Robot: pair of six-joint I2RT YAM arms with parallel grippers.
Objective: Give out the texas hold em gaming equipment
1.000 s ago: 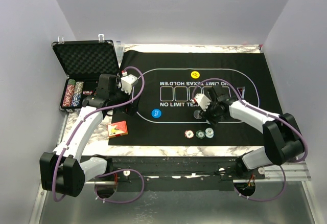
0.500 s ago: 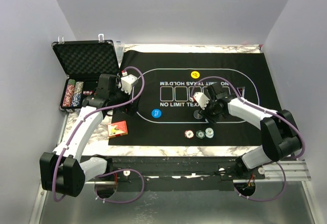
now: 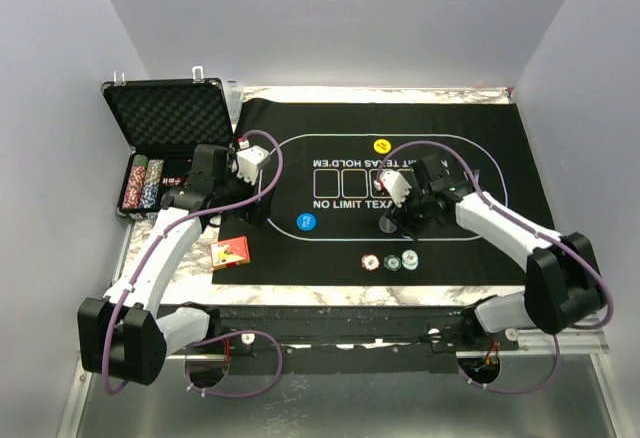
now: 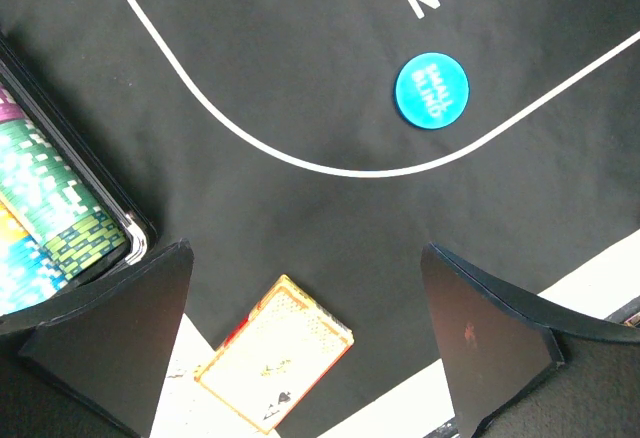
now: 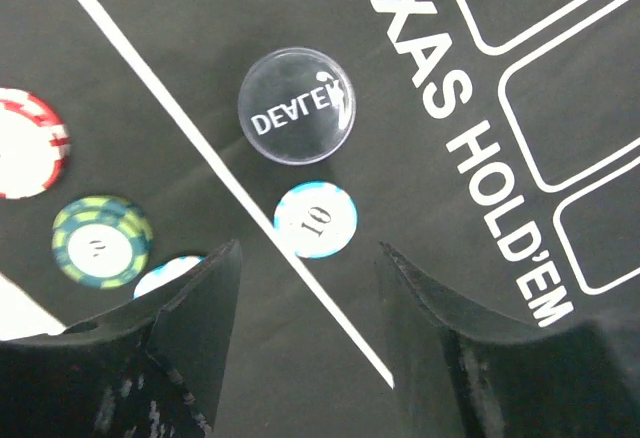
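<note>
Just on the right gripper's (image 5: 310, 263) side of the DEALER button (image 5: 296, 105), a pale-blue chip (image 5: 315, 220) lies flat on the mat (image 5: 150, 8), centred ahead of its parted, empty jaws.

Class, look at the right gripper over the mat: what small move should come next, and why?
Probably ease the right gripper forward and down to straddle the 10 chip: it lies flat on the mat just ahead of the open, empty jaws.
</note>
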